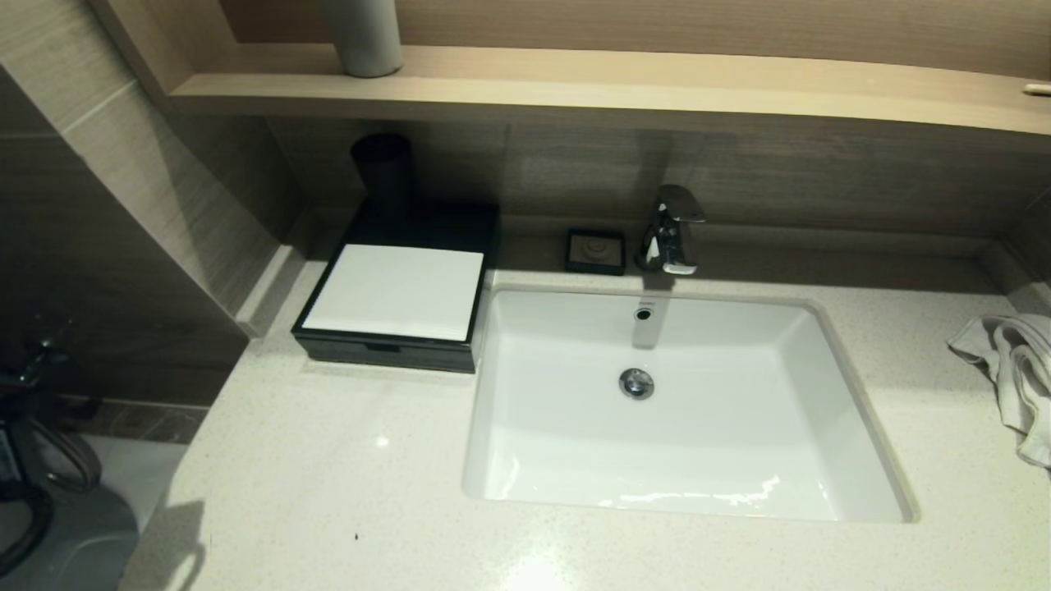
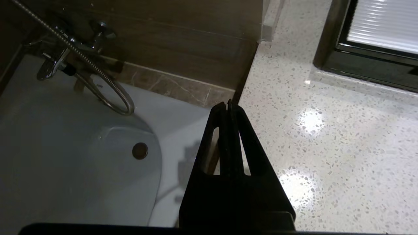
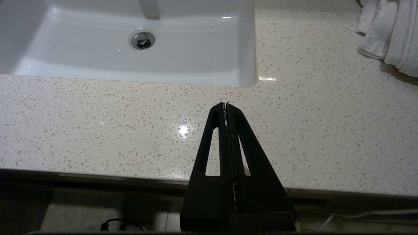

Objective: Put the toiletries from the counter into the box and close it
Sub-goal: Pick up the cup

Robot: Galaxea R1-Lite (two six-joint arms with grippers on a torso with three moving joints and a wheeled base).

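The box [image 1: 394,291] is black with a flat white lid that lies shut; it stands at the back left of the speckled counter [image 1: 328,460], and its corner also shows in the left wrist view [image 2: 382,26]. No loose toiletries show on the counter. My left gripper [image 2: 227,104] is shut and empty, over the counter's left edge in front of the box. My right gripper [image 3: 226,105] is shut and empty, above the counter's front edge near the sink's front right corner. Neither gripper shows in the head view.
A white sink [image 1: 698,443] fills the middle of the counter, with a chrome faucet [image 1: 673,230] and a black soap dish [image 1: 596,250] behind it. A black cup [image 1: 383,168] stands behind the box. A white towel [image 1: 1018,369] lies at the right. A bathtub [image 2: 65,163] lies beyond the counter's left edge.
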